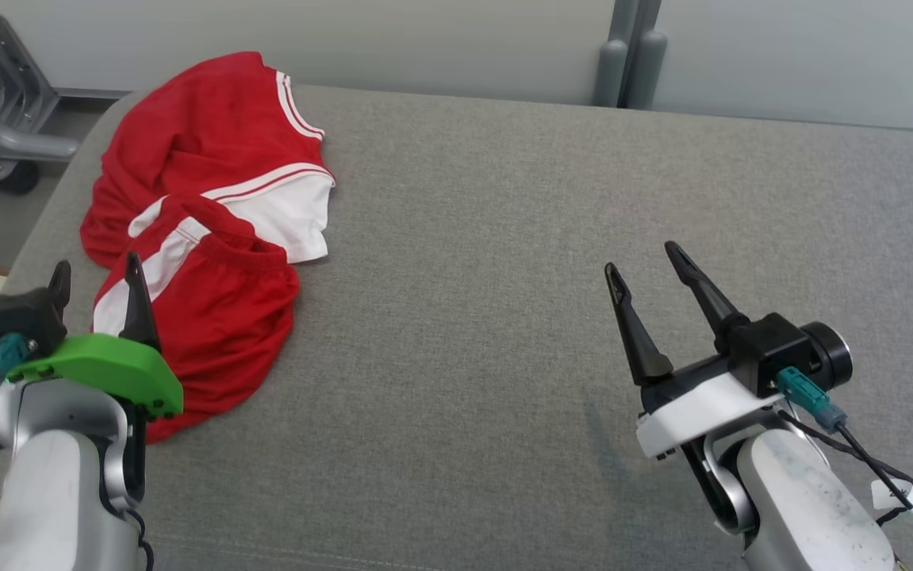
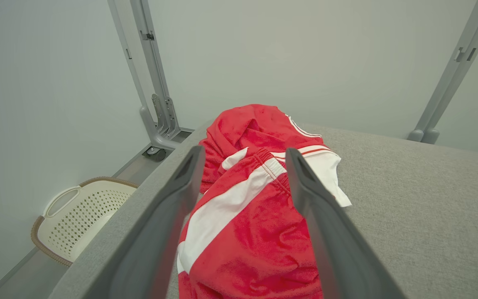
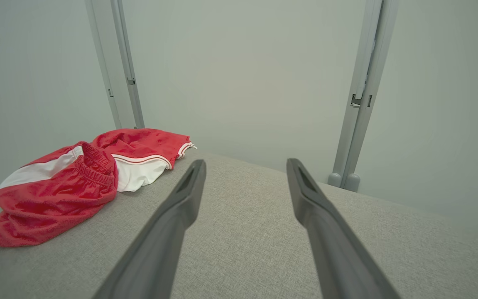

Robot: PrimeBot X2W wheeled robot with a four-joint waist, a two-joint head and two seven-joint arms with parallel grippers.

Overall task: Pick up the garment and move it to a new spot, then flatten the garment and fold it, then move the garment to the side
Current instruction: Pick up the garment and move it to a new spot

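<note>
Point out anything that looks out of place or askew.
The red and white garment lies crumpled in a heap at the left edge of the grey table, not flat. Nothing else stands out.

Garment (image 1: pixel 202 238) lies at the worktop's (image 1: pixel 504 277) far left corner. Left claw (image 1: pixel 97 263) sits at the garment's near edge, right claw (image 1: pixel 641 258) well apart to the right. Basket (image 2: pixel 77 216) on the floor beside the worktop's left edge.
</note>
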